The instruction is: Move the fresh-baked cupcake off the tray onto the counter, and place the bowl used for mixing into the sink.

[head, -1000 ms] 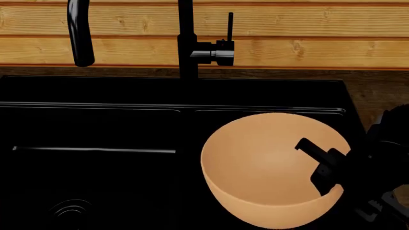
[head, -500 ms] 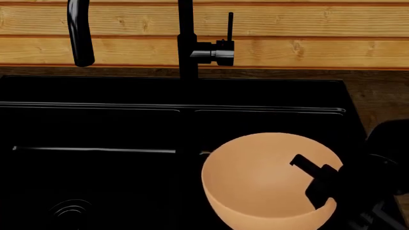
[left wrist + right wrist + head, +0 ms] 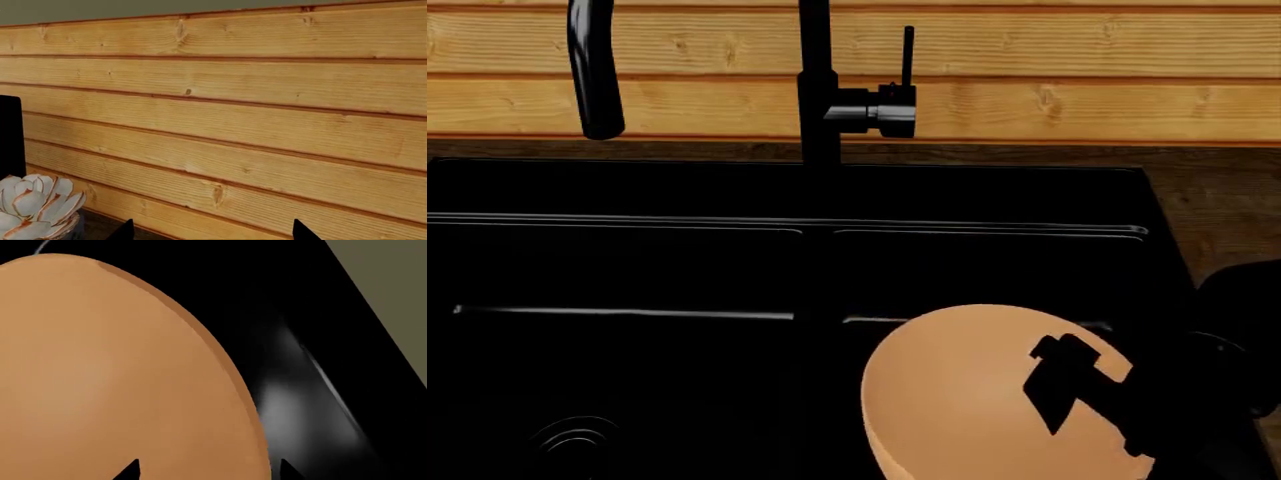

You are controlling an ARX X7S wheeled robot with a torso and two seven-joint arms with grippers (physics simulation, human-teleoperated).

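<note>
1. The step in hand looks like the second half of the task: putting the large, smooth, round peach-tan bowl (image 3: pixel 981 400) into the wide matte black double-basin sink (image 3: pixel 988 195).
2. The right gripper (image 3: pixel 1065 385) has one black finger lying against the inside of the bowl's wall on the side nearest the arm; the other finger is outside the wall. It appears to have opened around the rim, and the gap between the fingers is wide.
3. In the right wrist view the bowl (image 3: pixel 113 375) fills the space straight ahead of the fingertips, with the dark basin wall just beyond its rim.
4. The bowl is inside the basin beneath the gripper. Whether its base is touching the sink floor cannot be told from these pictures.
5. The next move, as I judge it, is to lift the open gripper clear.
6. The left gripper (image 3: pixel 210 231) shows only two black fingertips set well apart with nothing between them, facing a light pine plank wall (image 3: pixel 253 110).
7. The cupcake and the tray are not in view.
</note>
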